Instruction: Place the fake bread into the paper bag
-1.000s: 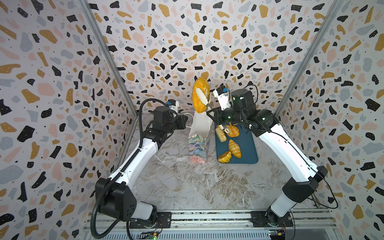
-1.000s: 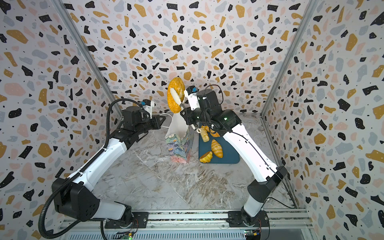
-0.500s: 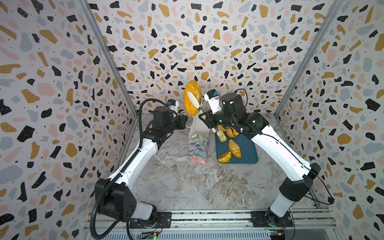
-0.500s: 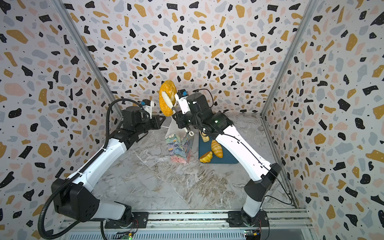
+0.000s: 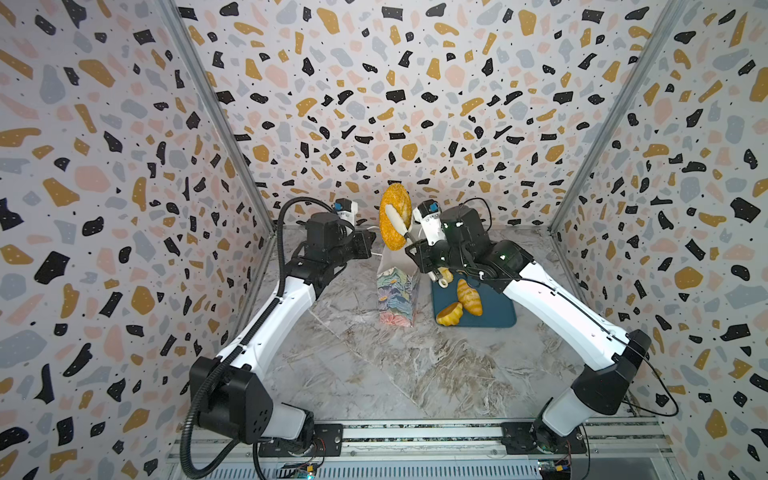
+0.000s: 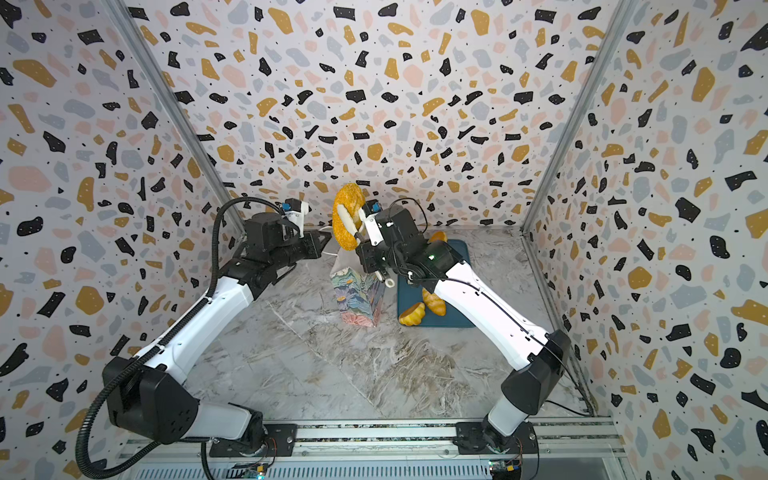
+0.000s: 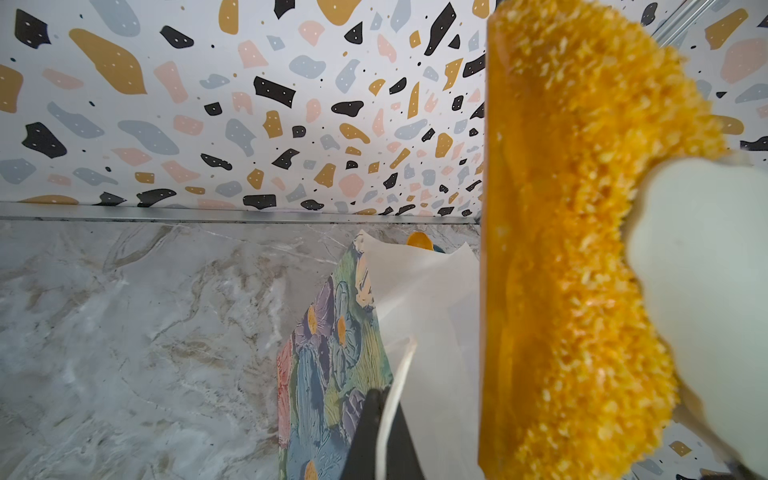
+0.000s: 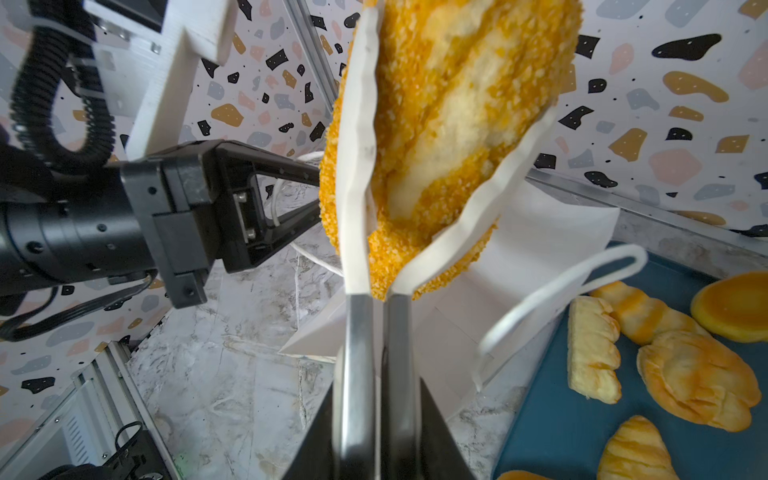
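Observation:
A big crumb-coated oval fake bread (image 5: 394, 220) (image 6: 346, 216) hangs on end just above the open top of the flowered paper bag (image 5: 397, 297) (image 6: 359, 299). Metal tongs with white tips (image 8: 357, 158) clamp the bread. My right gripper (image 5: 417, 251) (image 8: 374, 415) is shut on the tongs' arms. At the bag's left side my left gripper (image 5: 371, 246) (image 7: 382, 401) is shut on its white cord handle (image 7: 395, 374). In the left wrist view the bread (image 7: 582, 257) fills the space beside the bag's white lining (image 7: 419, 299).
A dark teal tray (image 5: 500, 313) (image 8: 557, 432) lies right of the bag with more fake bread: a croissant (image 5: 469, 297), a bun (image 5: 449, 313), a pale ridged loaf (image 8: 594, 349). The right forearm crosses above the tray. The patterned back wall is close behind.
The bread on the tongs swung slightly left, then came down lower over the bag's mouth. The left arm has kept still on the handle.

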`<state>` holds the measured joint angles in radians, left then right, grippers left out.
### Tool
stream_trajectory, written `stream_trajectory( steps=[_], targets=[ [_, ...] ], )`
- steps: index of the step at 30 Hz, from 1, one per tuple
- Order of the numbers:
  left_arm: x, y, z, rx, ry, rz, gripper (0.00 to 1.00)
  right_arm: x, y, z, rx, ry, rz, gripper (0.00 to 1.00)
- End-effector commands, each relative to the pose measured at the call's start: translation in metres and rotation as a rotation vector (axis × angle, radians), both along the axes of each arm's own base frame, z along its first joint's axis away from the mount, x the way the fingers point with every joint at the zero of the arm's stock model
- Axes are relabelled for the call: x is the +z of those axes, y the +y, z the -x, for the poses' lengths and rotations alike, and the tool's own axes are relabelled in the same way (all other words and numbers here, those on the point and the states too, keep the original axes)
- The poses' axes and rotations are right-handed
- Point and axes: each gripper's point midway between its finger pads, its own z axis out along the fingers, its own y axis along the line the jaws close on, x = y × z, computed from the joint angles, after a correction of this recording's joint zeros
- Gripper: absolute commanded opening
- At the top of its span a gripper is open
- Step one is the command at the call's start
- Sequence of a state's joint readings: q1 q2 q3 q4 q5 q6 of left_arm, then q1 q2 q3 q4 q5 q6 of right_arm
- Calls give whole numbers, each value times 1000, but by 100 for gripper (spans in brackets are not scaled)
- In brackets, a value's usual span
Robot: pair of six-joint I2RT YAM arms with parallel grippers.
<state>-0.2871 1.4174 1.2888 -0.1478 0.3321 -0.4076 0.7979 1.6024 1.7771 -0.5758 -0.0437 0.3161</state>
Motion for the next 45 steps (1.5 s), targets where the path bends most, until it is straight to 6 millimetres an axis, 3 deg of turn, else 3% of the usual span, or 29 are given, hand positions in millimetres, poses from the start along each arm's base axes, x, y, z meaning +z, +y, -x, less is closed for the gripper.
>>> stream_trajectory(
  steps=[1,23,27,30,35,45],
  targets=[
    [17,3,4,2,-54,12,0,54,-15,5,-36,-122,-116,21],
    [18,3,5,1,-56,13,0,13,-27,7,-78,-63,-43,22],
    [19,4,5,5,-59,13,0,6,-29,8,-83,-48,-30,26],
    [20,4,6,5,-63,13,0,5,-32,7,-99,-48,-28,35],
    [21,6,6,12,-70,15,0,7,-36,7,-114,-56,-39,43],
    [17,5,4,10,-57,15,0,13,-38,5,-117,-55,-73,48]
  ],
)
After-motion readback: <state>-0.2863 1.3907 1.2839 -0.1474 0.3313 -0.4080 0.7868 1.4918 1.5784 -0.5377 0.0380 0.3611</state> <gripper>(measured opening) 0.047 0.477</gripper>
